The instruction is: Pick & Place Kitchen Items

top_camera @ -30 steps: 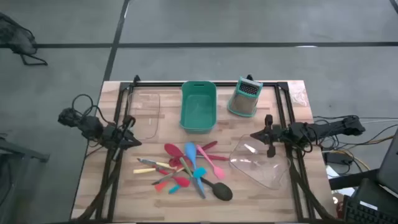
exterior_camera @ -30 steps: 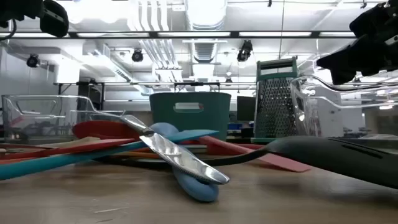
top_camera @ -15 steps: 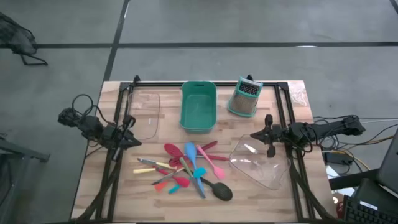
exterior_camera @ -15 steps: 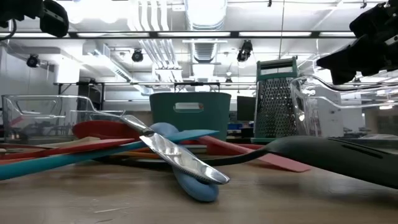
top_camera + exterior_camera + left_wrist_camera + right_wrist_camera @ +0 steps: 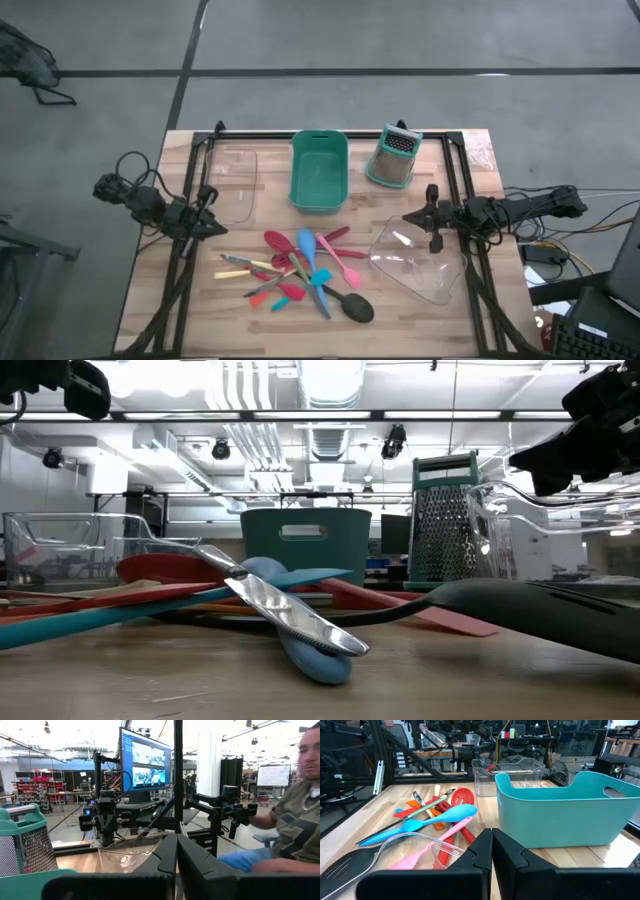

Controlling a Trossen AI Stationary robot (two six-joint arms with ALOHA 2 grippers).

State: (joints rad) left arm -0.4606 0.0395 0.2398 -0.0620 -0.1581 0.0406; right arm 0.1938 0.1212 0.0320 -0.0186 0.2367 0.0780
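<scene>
The left gripper (image 5: 213, 226) hangs over the table's left side, near the left frame rail, with its fingers (image 5: 167, 857) pressed together and holding nothing. The right gripper (image 5: 410, 219) hangs over the right side, its fingers (image 5: 481, 851) also pressed together and empty; it sits just above the back rim of a tilted clear container (image 5: 415, 262), and I cannot tell whether it touches that rim.

The utensils (image 5: 300, 268) lie in a loose, crossed pile on the wood at the table's front centre, between the two grippers and apart from both. In the pile are a red spoon (image 5: 463, 797), a blue spoon (image 5: 440, 817), a pink spatula (image 5: 440, 842) and a black-headed spoon (image 5: 358, 308) at the pile's front right. In the low view a metal blade (image 5: 285, 615) lies across the blue spoon.

Behind the pile, at the back centre, stands the teal bin (image 5: 320, 172), and the grater (image 5: 393, 157) stands just to its right. A second clear container (image 5: 235, 185) lies at the back left, near the left gripper.

Bare wood shows in front of the pile, along the front edge, and between the pile and the bin. A black frame (image 5: 455, 165) runs along the back and down both sides of the table. A person (image 5: 292, 827) sits beyond the table in the left wrist view.
</scene>
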